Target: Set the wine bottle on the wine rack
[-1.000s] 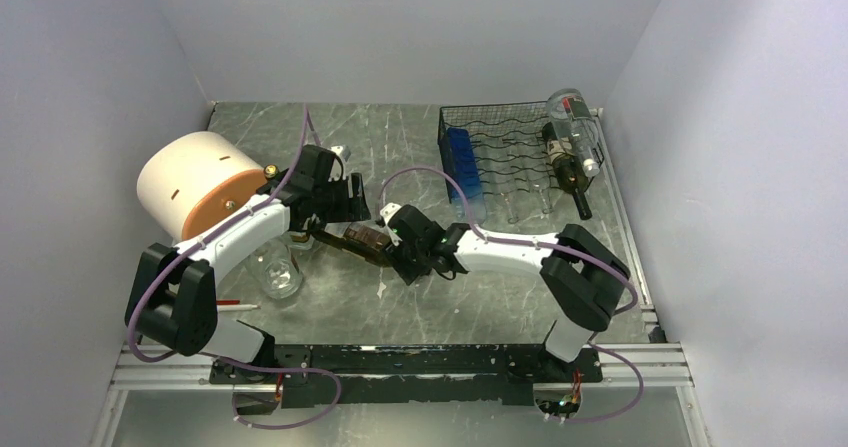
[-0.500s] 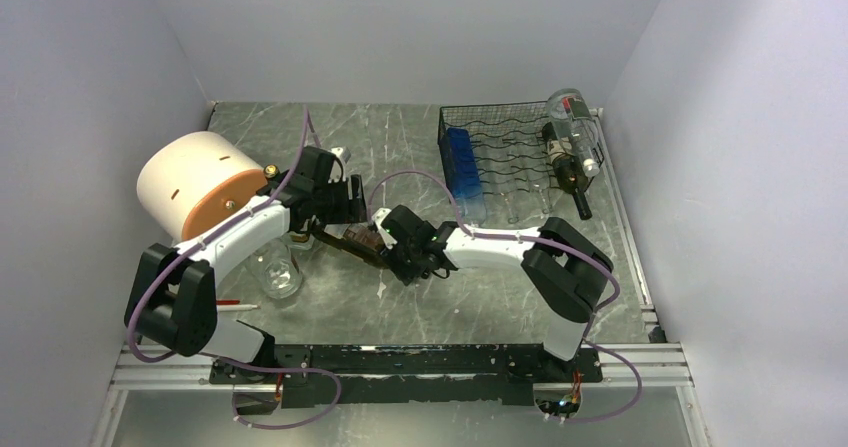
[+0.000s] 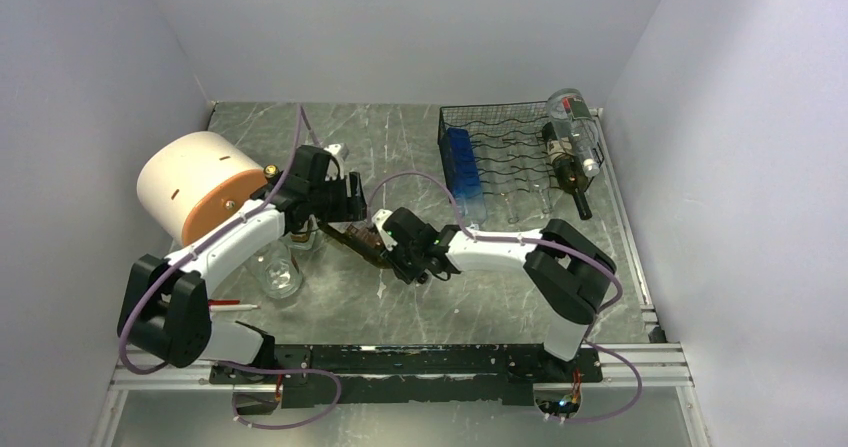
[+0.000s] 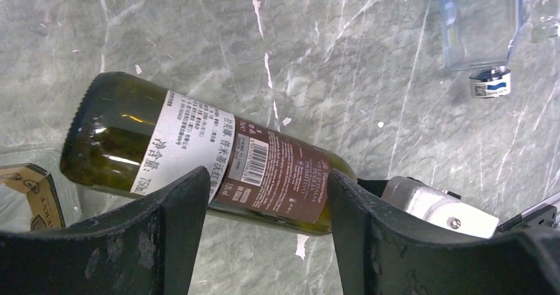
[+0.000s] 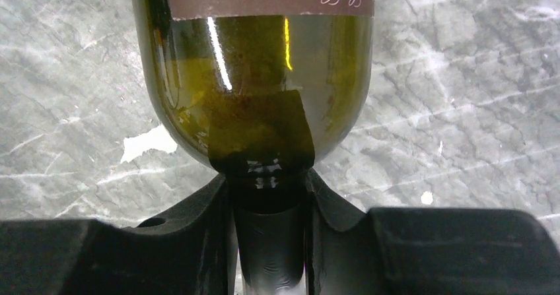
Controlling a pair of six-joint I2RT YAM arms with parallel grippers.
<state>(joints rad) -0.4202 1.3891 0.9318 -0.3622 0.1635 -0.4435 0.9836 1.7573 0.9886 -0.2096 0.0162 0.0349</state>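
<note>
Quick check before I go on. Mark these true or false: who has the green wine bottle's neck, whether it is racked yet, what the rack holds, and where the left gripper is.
1. The jaws of the right gripper are closed on the neck of the green wine bottle. True.
2. The bottle already lies in the wine rack. False: it is out over the middle of the table, apart from the rack at the back right.
3. The wine rack is empty. False: a blue bottle and a dark bottle lie on it.
4. The left gripper is over the bottle's labelled body, its jaws apart. True.
</note>
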